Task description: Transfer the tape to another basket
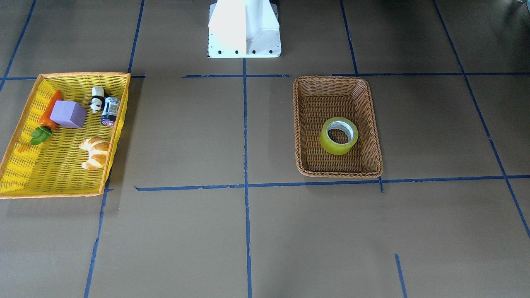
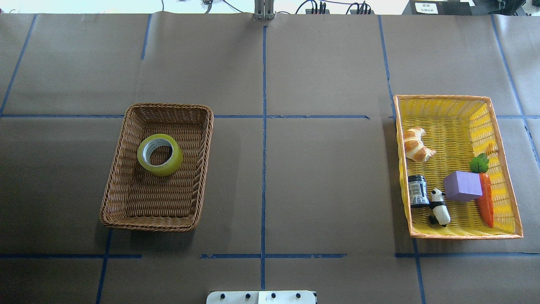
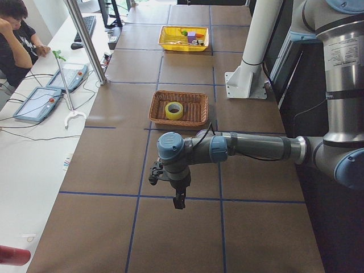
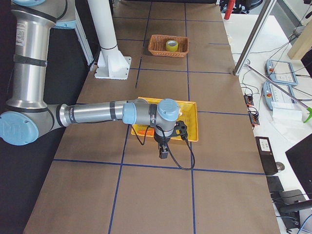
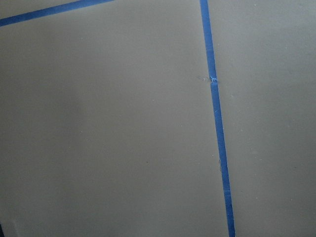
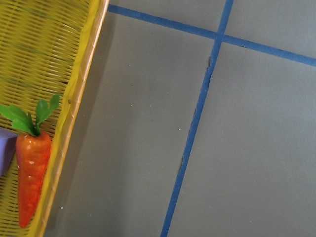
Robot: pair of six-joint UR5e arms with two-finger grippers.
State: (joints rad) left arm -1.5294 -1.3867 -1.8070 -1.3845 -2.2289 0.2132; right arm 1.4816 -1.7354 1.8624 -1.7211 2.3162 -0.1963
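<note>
The big yellow basket has no tape in it. The brown wicker basket has the tape lying flat inside, so the move looks finished, I'd guess. The left gripper and right gripper hang well apart from it; how their jaws stand I cannot tell.

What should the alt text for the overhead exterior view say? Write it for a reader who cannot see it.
A roll of yellow-green tape lies flat in a brown wicker basket on the left of a brown table marked with blue lines. On the right, a yellow basket holds a croissant, dark jar, panda, purple block and carrot. No arm shows.
</note>
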